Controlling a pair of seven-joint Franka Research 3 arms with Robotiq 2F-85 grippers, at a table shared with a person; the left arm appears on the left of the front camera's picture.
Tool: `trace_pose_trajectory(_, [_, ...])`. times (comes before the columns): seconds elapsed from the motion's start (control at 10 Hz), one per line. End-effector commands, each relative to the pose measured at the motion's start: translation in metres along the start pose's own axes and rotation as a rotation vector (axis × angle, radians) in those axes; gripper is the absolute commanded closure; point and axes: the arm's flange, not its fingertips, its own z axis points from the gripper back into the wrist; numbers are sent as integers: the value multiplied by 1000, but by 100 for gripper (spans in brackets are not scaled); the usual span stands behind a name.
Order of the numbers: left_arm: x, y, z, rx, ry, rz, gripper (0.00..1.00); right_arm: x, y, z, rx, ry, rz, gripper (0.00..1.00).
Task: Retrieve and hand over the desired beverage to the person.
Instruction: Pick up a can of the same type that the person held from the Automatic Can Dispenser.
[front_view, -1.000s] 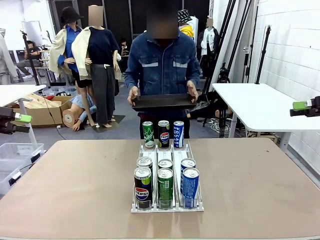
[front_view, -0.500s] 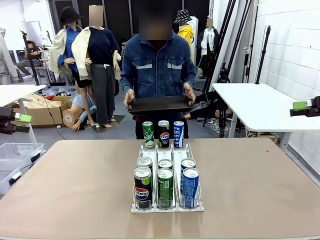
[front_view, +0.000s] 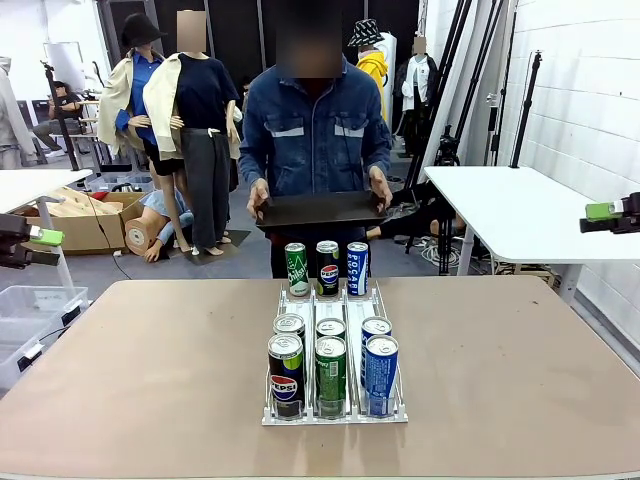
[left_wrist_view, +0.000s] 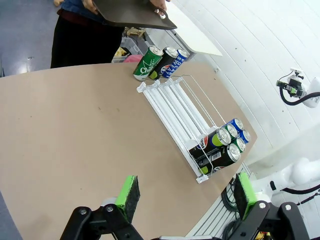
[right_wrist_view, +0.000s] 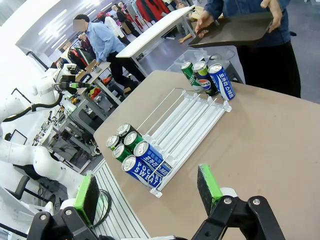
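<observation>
Left gripper (left_wrist_view: 186, 197), right gripper (right_wrist_view: 147, 192): wide open, empty — risk of toppling close-packed cans (front_view: 331, 372) in rack (left_wrist_view: 175, 105), grabbing wrong drink.

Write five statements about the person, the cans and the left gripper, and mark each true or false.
1. The person holds a dark tray in both hands. True.
2. The left gripper grips a can. False: it is open and holds nothing.
3. At the far end of the rack stand three cans. True.
4. Four cans fill the rack's near end. False: six cans sit there, in two rows of three.
5. The blue cans are in the lane on the robot's left. False: they are in the right lane.
</observation>
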Motion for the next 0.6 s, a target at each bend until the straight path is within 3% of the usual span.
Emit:
trace_pose_trajectory(0.0, [-1, 1, 2, -7, -5, 0, 0, 0, 0, 0, 6, -2, 2, 0])
trace_pose_trajectory(0.5, [-1, 1, 2, -7, -5, 0, 0, 0, 0, 0, 6, -2, 2, 0])
